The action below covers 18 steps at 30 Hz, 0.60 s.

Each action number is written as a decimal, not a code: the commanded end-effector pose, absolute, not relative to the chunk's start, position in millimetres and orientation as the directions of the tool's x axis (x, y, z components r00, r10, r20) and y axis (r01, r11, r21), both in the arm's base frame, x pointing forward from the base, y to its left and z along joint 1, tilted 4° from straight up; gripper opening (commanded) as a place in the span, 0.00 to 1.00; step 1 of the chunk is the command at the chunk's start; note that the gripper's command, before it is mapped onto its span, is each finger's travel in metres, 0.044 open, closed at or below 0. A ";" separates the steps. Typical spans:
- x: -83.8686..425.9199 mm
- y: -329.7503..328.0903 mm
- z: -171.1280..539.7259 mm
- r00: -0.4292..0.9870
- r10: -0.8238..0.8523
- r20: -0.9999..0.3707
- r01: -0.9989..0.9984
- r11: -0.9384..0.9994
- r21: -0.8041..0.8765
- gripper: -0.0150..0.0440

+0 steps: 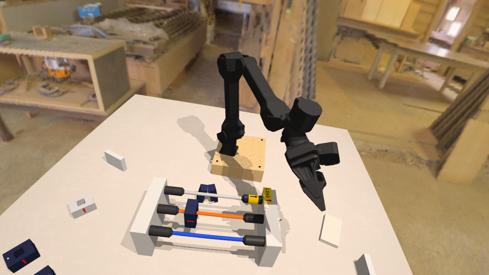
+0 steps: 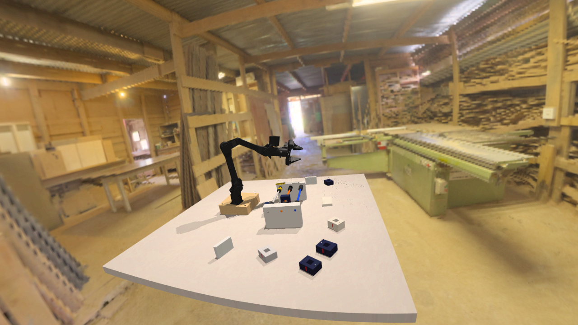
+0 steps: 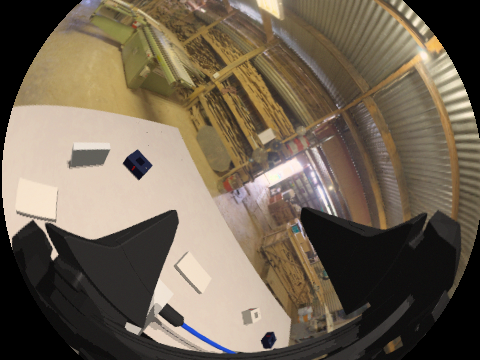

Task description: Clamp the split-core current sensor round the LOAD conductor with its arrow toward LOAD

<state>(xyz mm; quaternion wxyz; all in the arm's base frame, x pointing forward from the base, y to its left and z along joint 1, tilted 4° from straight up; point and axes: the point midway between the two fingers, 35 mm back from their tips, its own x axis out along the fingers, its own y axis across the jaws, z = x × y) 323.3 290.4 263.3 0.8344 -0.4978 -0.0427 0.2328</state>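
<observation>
The open split-core sensor (image 1: 207, 193), dark blue with its halves spread in a V, stands behind the white conductor (image 1: 225, 196) in the top view. The rack's end block mostly hides it in the exterior view. That conductor's right end has a yellow arrow band (image 1: 253, 199) beside the yellow LOAD marker (image 1: 267, 195) (image 2: 280, 183). The sensor's own arrow cannot be read clearly; only a little red shows on its right side. My gripper (image 1: 323, 199) (image 2: 301, 154) (image 3: 240, 216) is open and empty, high above the table and beyond the rack's LOAD end, away from the sensor.
A closed dark blue sensor (image 1: 191, 212) (image 2: 285, 198) sits round the orange conductor (image 1: 222, 215); the blue conductor (image 1: 208, 236) (image 3: 205, 340) is in front. A cream block (image 1: 331, 230) lies right of the rack. Several closed sensors and upright white plates stand around the table.
</observation>
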 end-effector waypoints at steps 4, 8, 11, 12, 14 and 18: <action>352.6 174.3 291.3 0.952 0.290 -0.096 -0.288 0.749 -0.596 1.00; 351.0 106.4 305.6 0.980 0.192 -0.047 -0.195 0.896 -0.398 1.00; 341.1 59.8 314.0 0.993 0.116 -0.008 -0.114 0.964 -0.239 1.00; 336.4 45.3 316.4 0.996 0.090 0.005 -0.087 0.979 -0.185 1.00; 325.2 18.2 320.5 0.999 0.038 0.031 -0.035 0.996 -0.078 1.00; 315.7 0.0 322.9 0.999 0.000 0.050 0.000 1.000 0.000 1.00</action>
